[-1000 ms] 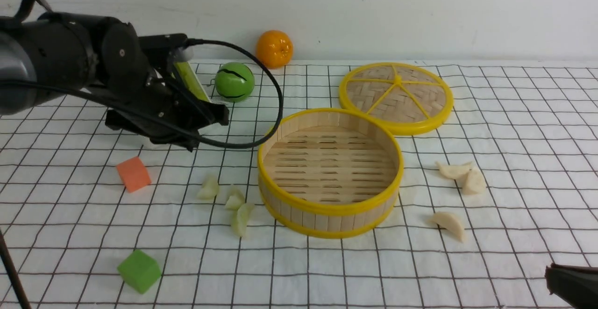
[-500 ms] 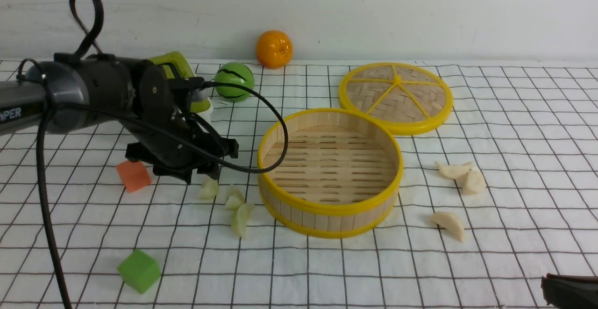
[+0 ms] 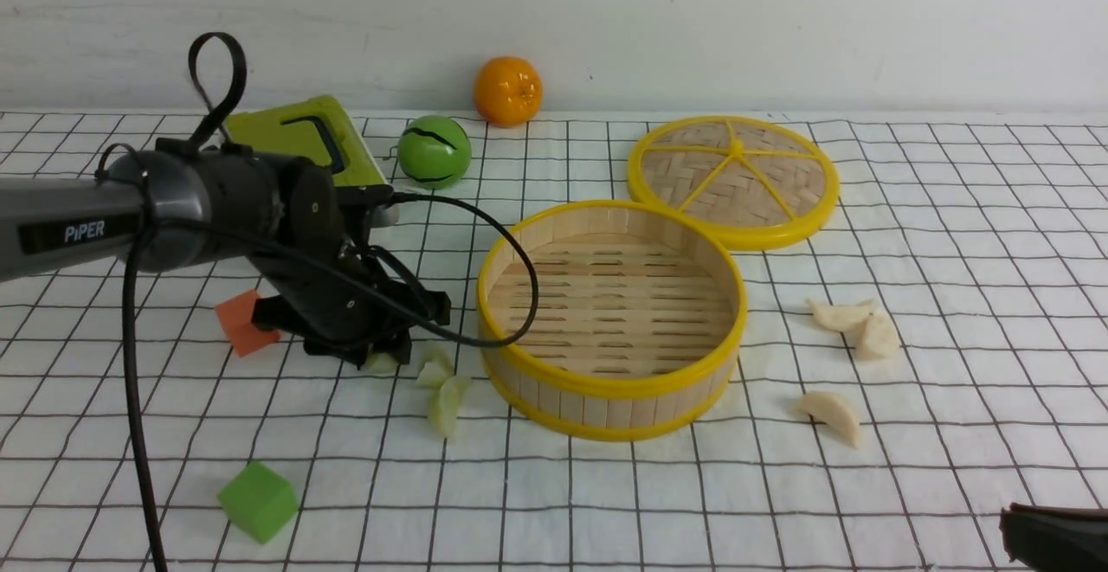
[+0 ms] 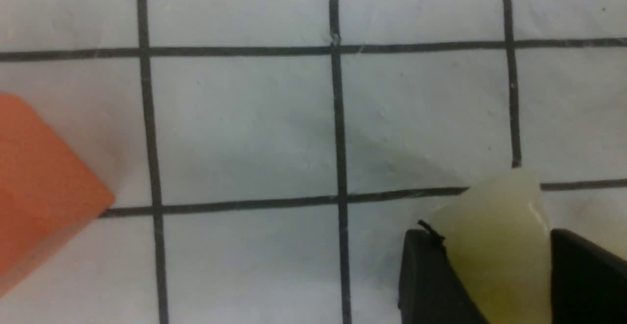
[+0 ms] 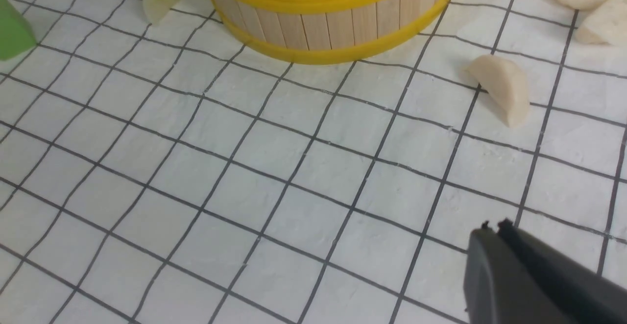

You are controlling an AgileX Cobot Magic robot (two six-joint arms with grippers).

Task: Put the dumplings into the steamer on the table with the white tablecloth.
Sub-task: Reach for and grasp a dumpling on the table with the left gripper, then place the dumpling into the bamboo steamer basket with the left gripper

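Observation:
The steamer [image 3: 610, 386] stands empty mid-table on the white grid tablecloth [image 3: 606, 503]. My left gripper [image 3: 381, 357] is down on the cloth just left of it, closing on a pale green dumpling [image 4: 494, 216] that fills the gap between both fingers [image 4: 426, 275]. Two more green dumplings [image 3: 433, 373] [image 3: 446, 405] lie beside it. Three cream dumplings [image 3: 838, 314] [image 3: 879, 337] [image 3: 833, 416] lie right of the steamer. My right gripper [image 3: 1052, 537] is shut and empty, low at the front right; it also shows in the right wrist view [image 5: 492, 228].
The woven lid [image 3: 734, 178] lies behind the steamer, touching it. An orange cube [image 3: 238, 323] sits close to the left arm, a green cube [image 3: 257, 500] at the front left. A green ball [image 3: 434, 151], an orange [image 3: 508, 90] and a flat green object [image 3: 299, 135] stand at the back.
My left arm has come almost straight down to the nearest green dumpling, and its fingers now sit on both sides of it. The right gripper has barely moved.

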